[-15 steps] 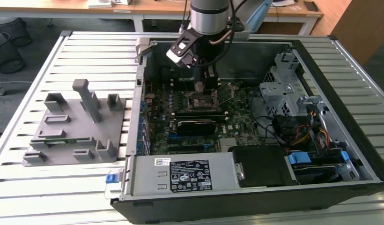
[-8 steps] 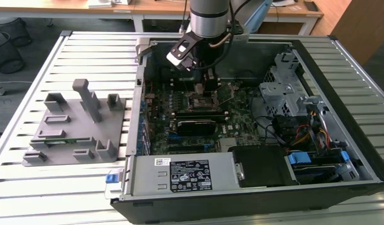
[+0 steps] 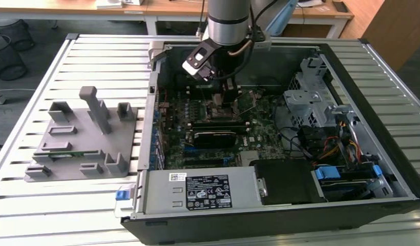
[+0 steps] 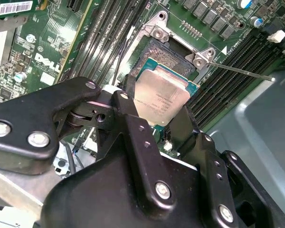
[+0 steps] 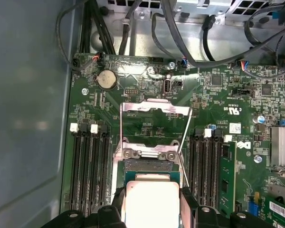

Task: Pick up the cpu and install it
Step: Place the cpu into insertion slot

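I saw my jaws grasping the flat silvery-grey square cpu at the green motherboard's open metal-framed socket

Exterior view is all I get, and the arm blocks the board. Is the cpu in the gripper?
Observer: Yes. In both wrist views the gripper clamps the cpu by two opposite edges, metal top showing.
Operator: Is the socket open?
Observer: Yes. In the first wrist view the load plate stands raised and the socket lies uncovered.
Operator: Seated?
Observer: No; the cpu is still held above the socket.
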`<state>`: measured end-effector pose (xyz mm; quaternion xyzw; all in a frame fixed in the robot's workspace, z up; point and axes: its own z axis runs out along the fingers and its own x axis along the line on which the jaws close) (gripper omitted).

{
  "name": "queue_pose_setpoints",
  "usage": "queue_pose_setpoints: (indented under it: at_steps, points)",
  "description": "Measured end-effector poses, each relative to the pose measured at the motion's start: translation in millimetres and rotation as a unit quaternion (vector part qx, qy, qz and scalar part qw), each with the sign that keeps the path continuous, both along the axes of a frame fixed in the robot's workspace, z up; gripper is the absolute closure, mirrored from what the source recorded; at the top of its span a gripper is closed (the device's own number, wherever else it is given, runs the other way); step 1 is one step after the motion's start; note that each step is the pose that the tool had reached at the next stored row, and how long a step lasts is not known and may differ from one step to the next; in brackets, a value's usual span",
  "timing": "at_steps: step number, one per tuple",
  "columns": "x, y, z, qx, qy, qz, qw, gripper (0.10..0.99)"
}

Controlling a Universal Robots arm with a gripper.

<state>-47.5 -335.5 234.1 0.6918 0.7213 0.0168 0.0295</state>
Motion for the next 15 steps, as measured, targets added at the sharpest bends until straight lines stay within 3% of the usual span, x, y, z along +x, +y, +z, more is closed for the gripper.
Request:
queue_pose_setpoints:
  at_steps: [15]
  points:
    - [0.0, 0.0, -11.5, 0.0000, 0.0000, -0.007, 1.0000, 0.549]
